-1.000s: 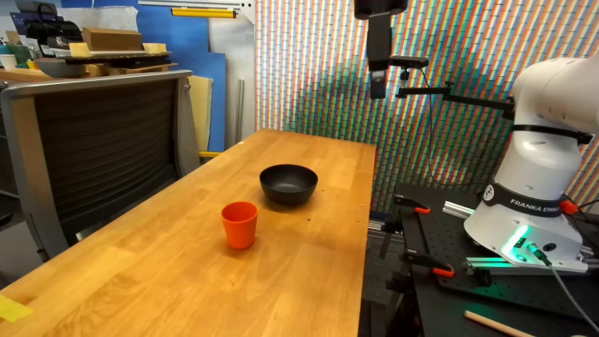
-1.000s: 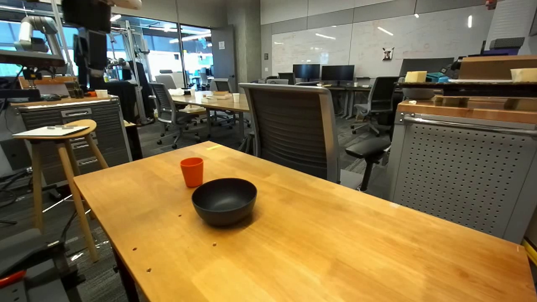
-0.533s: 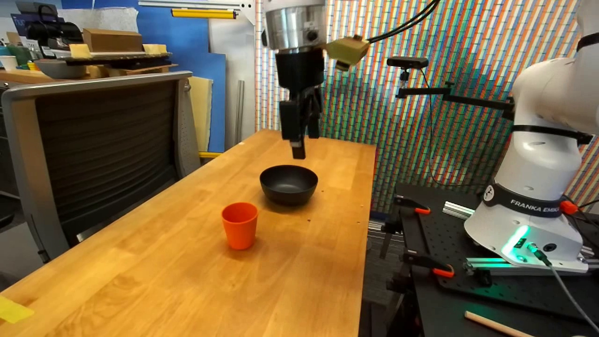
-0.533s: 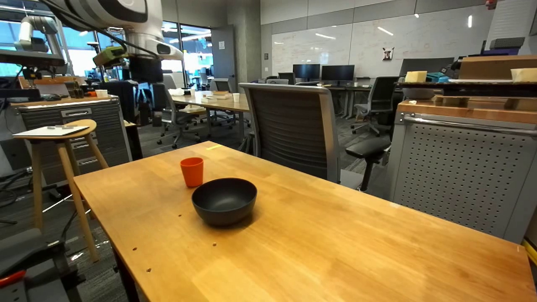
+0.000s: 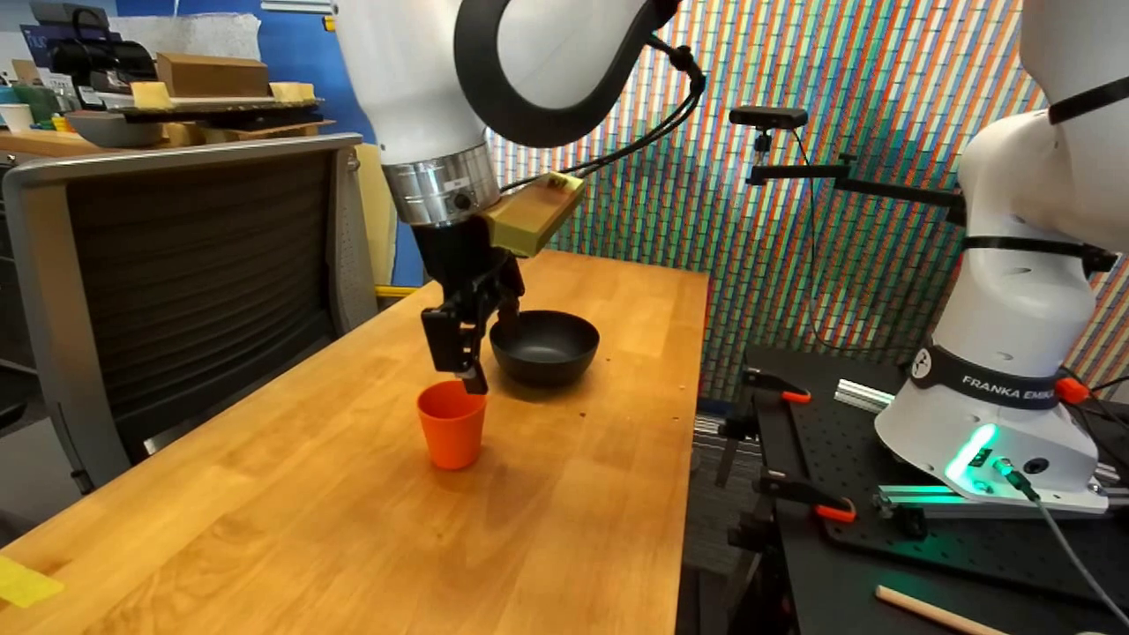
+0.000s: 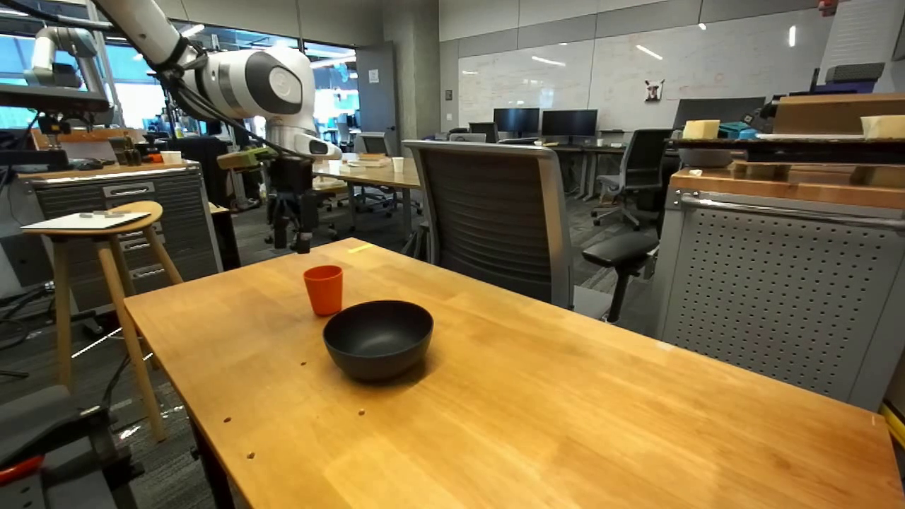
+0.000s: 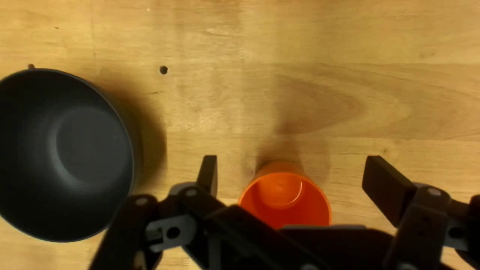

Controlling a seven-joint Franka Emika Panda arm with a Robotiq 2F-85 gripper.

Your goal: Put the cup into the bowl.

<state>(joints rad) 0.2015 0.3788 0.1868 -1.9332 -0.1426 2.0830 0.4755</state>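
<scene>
The orange-red cup (image 5: 452, 428) stands upright on the wooden table; it also shows in an exterior view (image 6: 324, 291) and the wrist view (image 7: 281, 191). The round black bowl (image 5: 544, 353) sits near the cup, apart from it, and lies at the left of the wrist view (image 7: 90, 146). I see nothing in the bowl. My gripper (image 7: 294, 174) is open and empty, its fingers (image 7: 388, 189) wide apart with the cup showing between them. In both exterior views the gripper (image 6: 292, 242) is above the cup's rim. Gripper parts hide the cup's near side in the wrist view.
The wooden table (image 5: 564, 529) carries the cup and bowl. An office chair (image 5: 203, 282) stands along its side, also seen in an exterior view (image 6: 491, 219). A yellow tape strip (image 5: 25, 582) marks a table edge. A wooden stool (image 6: 134, 212) stands off the table.
The arm has come down and moved across from above, past the bowl, to over the cup. The cup and bowl have not moved.
</scene>
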